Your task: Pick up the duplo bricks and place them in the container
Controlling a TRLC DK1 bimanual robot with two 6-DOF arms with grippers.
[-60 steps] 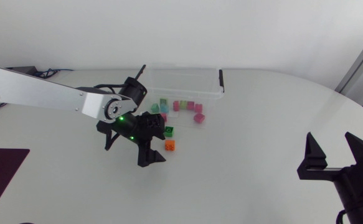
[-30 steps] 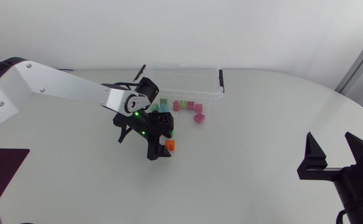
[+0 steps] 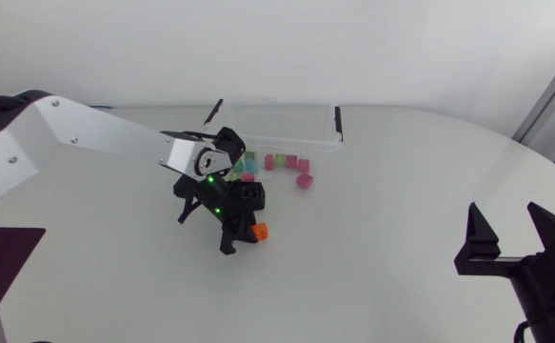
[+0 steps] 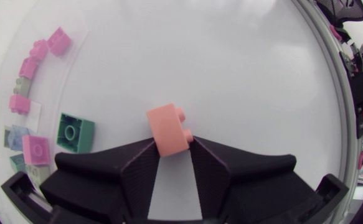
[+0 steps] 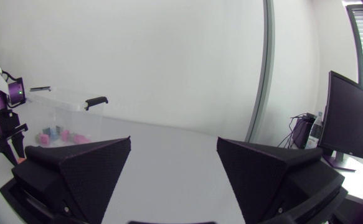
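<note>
Gripping the orange brick (image 4: 167,127) at its tips, the left gripper (image 4: 172,143) had both fingers pressed against it, at 6 o'clock from the clear container (image 3: 287,141). A green brick (image 3: 282,162) lay between them. The right gripper (image 5: 174,142) sat with fingers spread wide at the table's (image 3: 401,191) 4 o'clock.

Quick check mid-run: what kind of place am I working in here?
Probably a robotics lab or office test bench: a plain white table, left arm and right arm at it, and a clear container with toy bricks beside it.
</note>
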